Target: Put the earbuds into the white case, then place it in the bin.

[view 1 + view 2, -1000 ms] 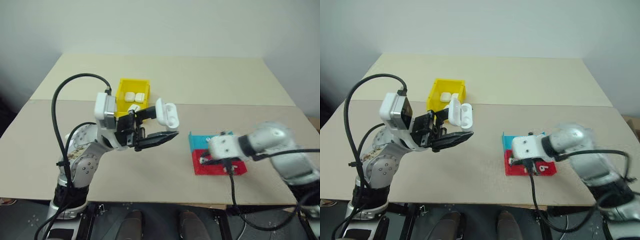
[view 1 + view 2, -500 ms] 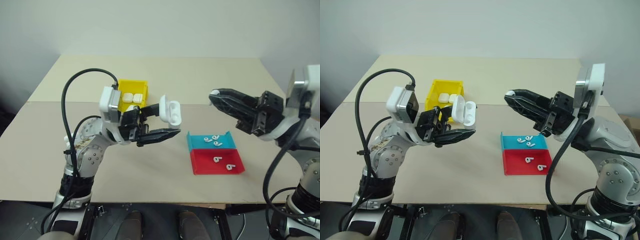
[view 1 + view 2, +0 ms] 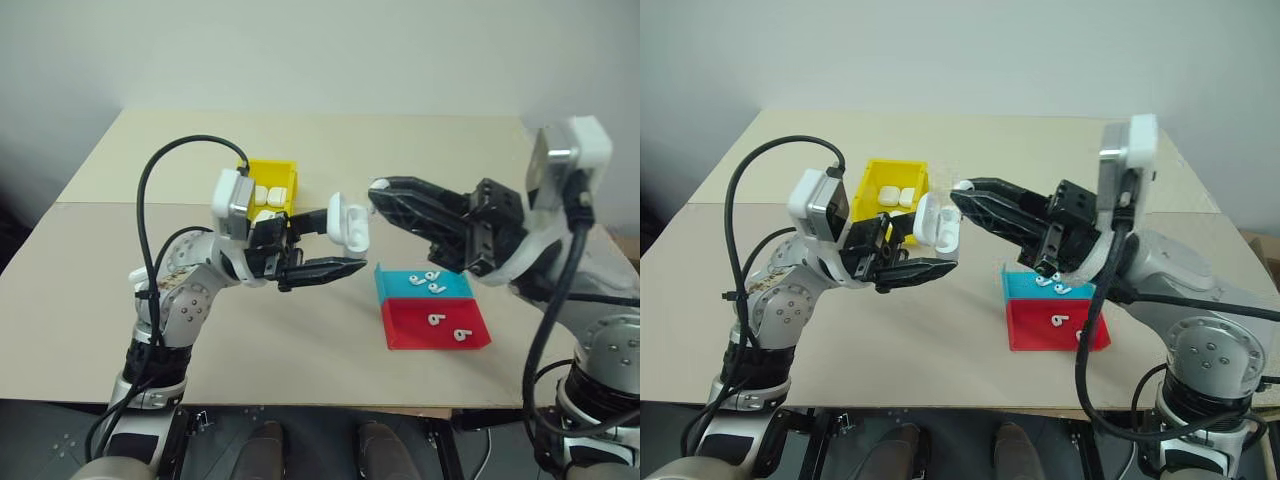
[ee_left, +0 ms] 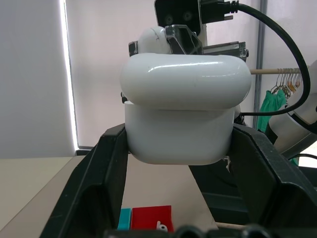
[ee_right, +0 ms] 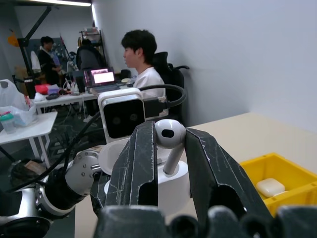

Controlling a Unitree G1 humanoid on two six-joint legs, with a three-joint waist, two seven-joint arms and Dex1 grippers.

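- While the left gripper [image 3: 325, 245] clamps the open white case [image 3: 348, 220] above the table [image 3: 420, 150], the right gripper [image 3: 380, 190] meets it, with the yellow bin [image 3: 272, 172] behind.
- Left wrist: black fingers [image 4: 94, 183] squeeze the case from both sides.
- Right wrist: fingers [image 5: 141, 163] pinch one earbud [image 5: 170, 135] right over the case's opening; a person [image 5: 141, 59] sits behind.

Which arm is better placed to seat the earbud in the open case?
Right: its end effector pinches an earbud just above the white case, which the left end effector holds open.
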